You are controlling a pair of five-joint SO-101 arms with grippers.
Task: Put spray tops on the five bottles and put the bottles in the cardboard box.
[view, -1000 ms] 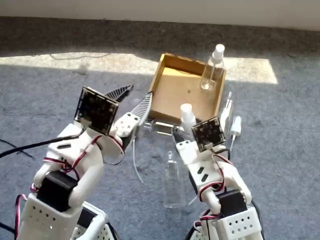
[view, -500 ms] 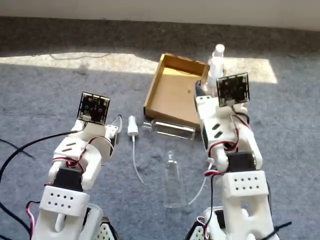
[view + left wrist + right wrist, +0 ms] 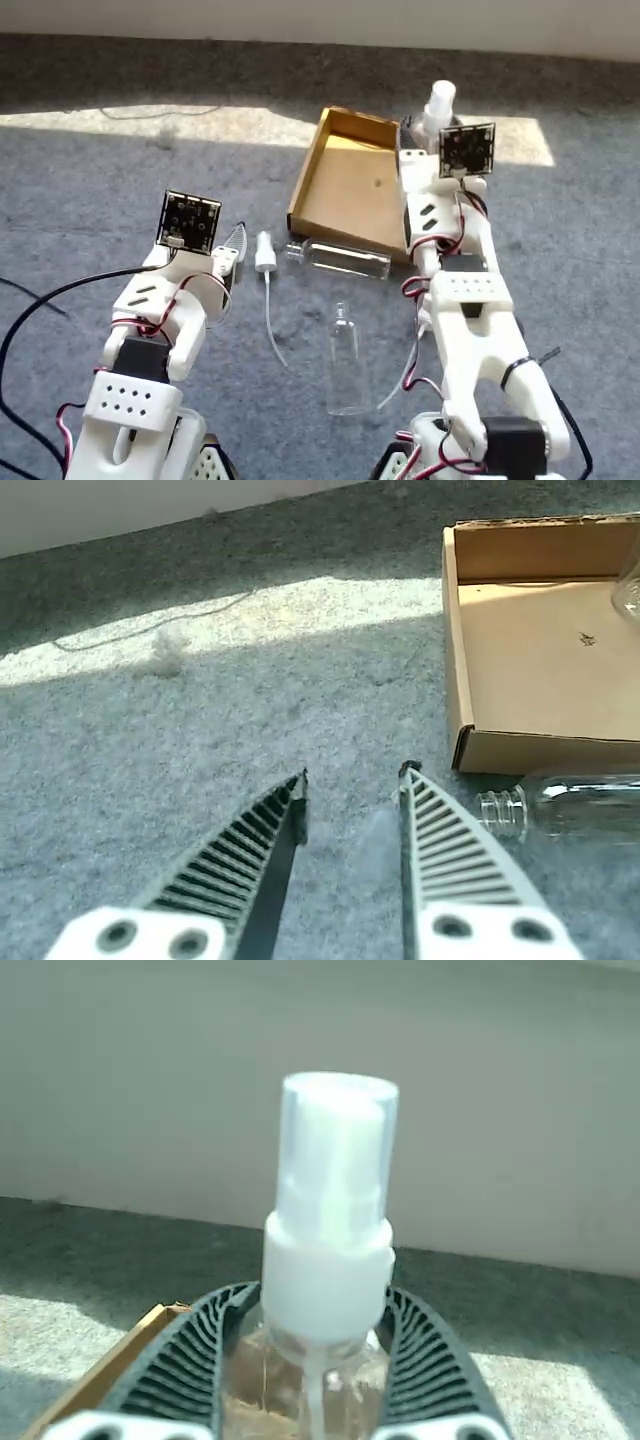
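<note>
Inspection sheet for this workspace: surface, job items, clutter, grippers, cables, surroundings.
Surface: grey carpet, sunlit strip on the far side.
Job's things: box open; capped bottle upright at its far side; uncapped bottle lying by the box front; second uncapped bottle lying nearer the arms; spray top with tube on the carpet.
Clutter: fluff tuft.
Grippers: left gripper open over the carpet; right gripper shut on the capped bottle.
Cables: black cable beside the left arm; thin cord on the far carpet.
Surroundings: pale wall.
</note>
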